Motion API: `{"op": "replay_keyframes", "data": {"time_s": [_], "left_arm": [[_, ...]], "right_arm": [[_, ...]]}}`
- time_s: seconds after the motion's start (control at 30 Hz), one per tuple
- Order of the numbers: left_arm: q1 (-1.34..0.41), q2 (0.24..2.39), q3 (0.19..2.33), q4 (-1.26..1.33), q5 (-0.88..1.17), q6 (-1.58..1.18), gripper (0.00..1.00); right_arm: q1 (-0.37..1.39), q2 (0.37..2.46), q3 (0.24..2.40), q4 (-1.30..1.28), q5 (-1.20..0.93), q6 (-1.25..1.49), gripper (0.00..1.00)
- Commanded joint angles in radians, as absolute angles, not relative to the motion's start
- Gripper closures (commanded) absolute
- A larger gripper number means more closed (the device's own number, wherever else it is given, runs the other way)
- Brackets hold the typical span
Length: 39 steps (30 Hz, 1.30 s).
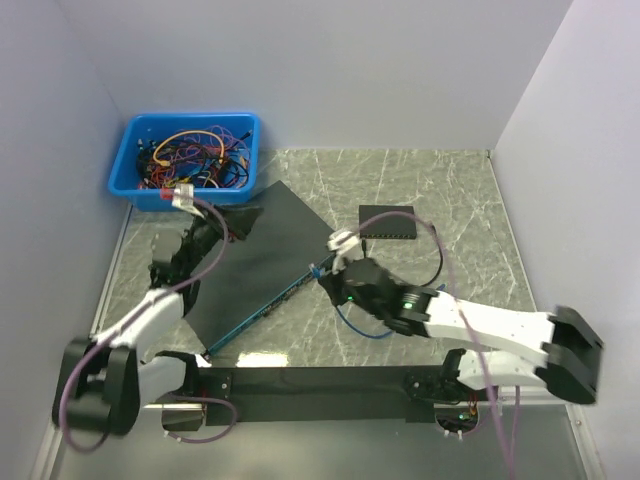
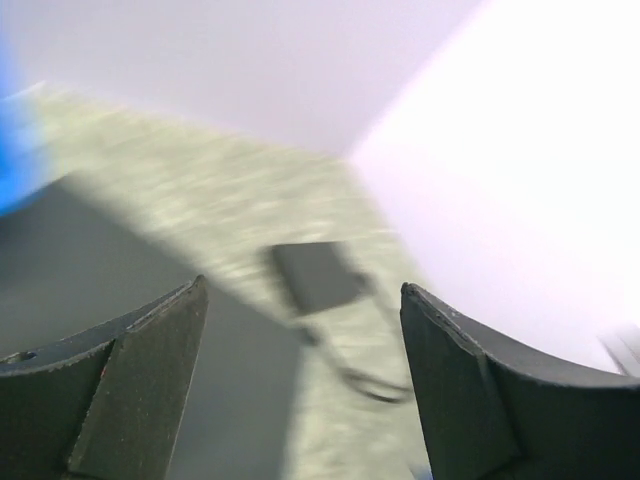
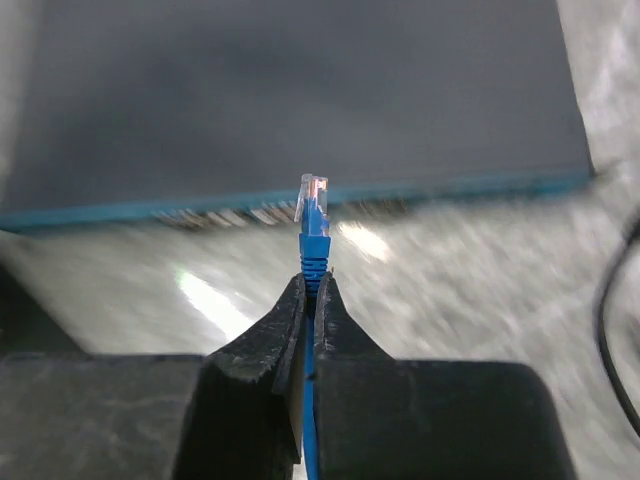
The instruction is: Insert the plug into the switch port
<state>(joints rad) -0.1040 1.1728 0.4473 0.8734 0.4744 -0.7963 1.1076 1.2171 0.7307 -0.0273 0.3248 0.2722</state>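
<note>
Plug (image 3: 312, 205) — a clear RJ45 end on a blue cable (image 3: 314, 255) — is carried by the right hand (image 3: 310, 292), whose fingers are clamped on the cable's boot just behind it, so the connector juts out free ahead of the tips. It hangs just short of the network switch (image 3: 300, 100), pointing at the row of ports (image 3: 270, 213) along the blue-edged front face, not yet in any socket.

To insert it well, I judge the right hand should square the plug to that face, line it up with one port sideways and in height, then push straight along the plug's axis; a skewed approach would likely catch on a port edge. The grip is on flexible cable (not the plug body), so a slow push matters, or the plug may bend aside. The left hand (image 2: 300, 300), fingers wide apart and holding nothing, could press on the switch to stop it sliding on the tabletop (image 1: 430, 180).

Only the right wrist view shows plug against ports — blurred, so which port it faces I cannot tell. Only the top view shows the switch lying askew, the left hand at its left edge near the blue bin of cables (image 1: 190, 117), and slack cable looping under the right arm. The left wrist view adds a small black box (image 2: 315, 275) beyond.
</note>
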Motion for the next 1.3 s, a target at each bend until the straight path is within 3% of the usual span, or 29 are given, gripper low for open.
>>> {"op": "replay_keyframes", "data": {"time_s": [0.0,0.13,0.33,0.63,1.27], "left_arm": [[-0.175,1.049,0.367,1.026,0.544,-0.877,0.18],[-0.219,0.988,0.305,1.247,0.609,-1.050,0.21],[-0.279,1.021,0.233,1.468,0.679,-1.207,0.31],[-0.417,1.158,0.155,1.744,0.678,-1.244,0.28],[-0.595,0.992,0.255,1.231,0.525,-0.947,0.29]], "right_arm": [[1.052,1.070,0.642,0.167,0.091,0.302,1.00],[0.973,0.927,0.574,0.255,-0.112,0.348,1.00],[0.947,0.870,0.554,0.314,-0.179,0.387,1.00],[0.914,0.905,0.548,0.394,-0.276,0.430,1.00],[0.905,0.996,0.580,0.423,-0.301,0.443,1.00]]}}
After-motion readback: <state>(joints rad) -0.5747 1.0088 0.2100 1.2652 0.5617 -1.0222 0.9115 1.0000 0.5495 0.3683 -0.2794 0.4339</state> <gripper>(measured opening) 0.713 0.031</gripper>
